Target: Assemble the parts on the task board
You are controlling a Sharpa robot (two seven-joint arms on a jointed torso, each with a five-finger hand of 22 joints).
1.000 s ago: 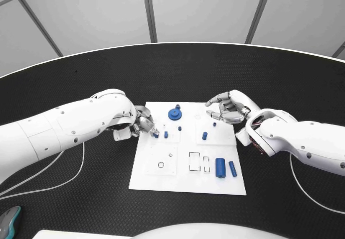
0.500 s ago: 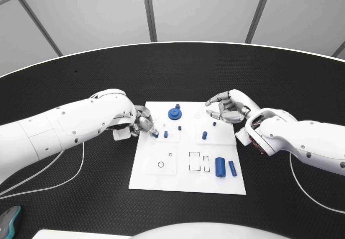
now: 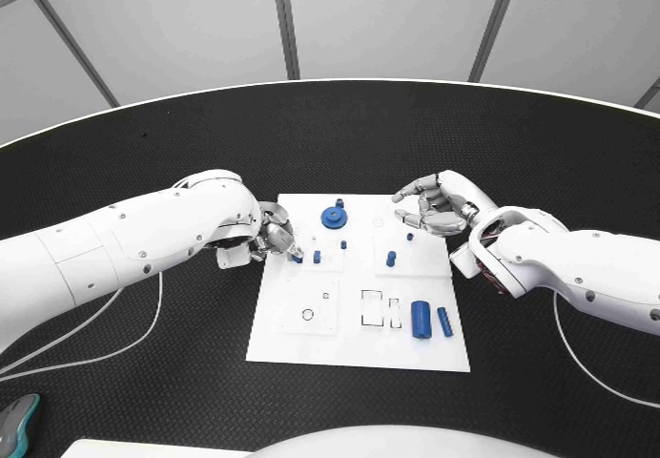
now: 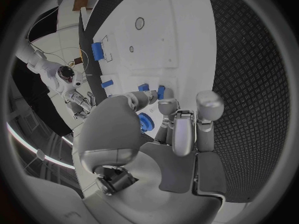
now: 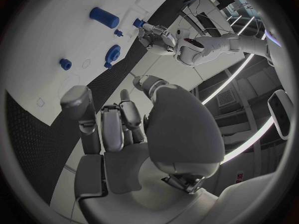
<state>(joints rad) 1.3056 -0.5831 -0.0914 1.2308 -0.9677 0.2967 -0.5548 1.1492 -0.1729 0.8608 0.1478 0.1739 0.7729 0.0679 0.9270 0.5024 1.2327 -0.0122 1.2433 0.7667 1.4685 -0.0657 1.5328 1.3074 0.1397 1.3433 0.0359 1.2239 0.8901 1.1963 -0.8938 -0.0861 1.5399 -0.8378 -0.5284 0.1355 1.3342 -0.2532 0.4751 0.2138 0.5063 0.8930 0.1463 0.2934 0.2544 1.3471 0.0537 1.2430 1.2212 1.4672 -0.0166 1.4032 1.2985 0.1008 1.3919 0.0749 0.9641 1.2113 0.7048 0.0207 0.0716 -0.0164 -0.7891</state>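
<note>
The white task board (image 3: 360, 343) lies mid-table. My left hand (image 3: 270, 239) is at its left edge and pinches a small blue peg (image 3: 296, 256) (image 4: 161, 92) between thumb and finger, low on the board. A second small peg (image 3: 317, 256) (image 4: 144, 87) stands just beside it. A round blue gear-like part (image 3: 332, 218) (image 5: 112, 54) sits at the far end. My right hand (image 3: 438, 210) (image 5: 118, 124) hovers over the board's far right corner, fingers bent and apart, holding nothing. Below it stands a blue peg (image 3: 410, 239). Two larger blue cylinders (image 3: 421, 320) lie near the board's right near side.
Further small blue pegs (image 3: 391, 257) stand in the board's right middle. Outlined empty slots (image 3: 373, 308) and holes (image 3: 308, 314) mark its near half. White cables (image 3: 152, 315) trail on the black table beside each arm. A dark object (image 3: 14, 420) lies at the near left edge.
</note>
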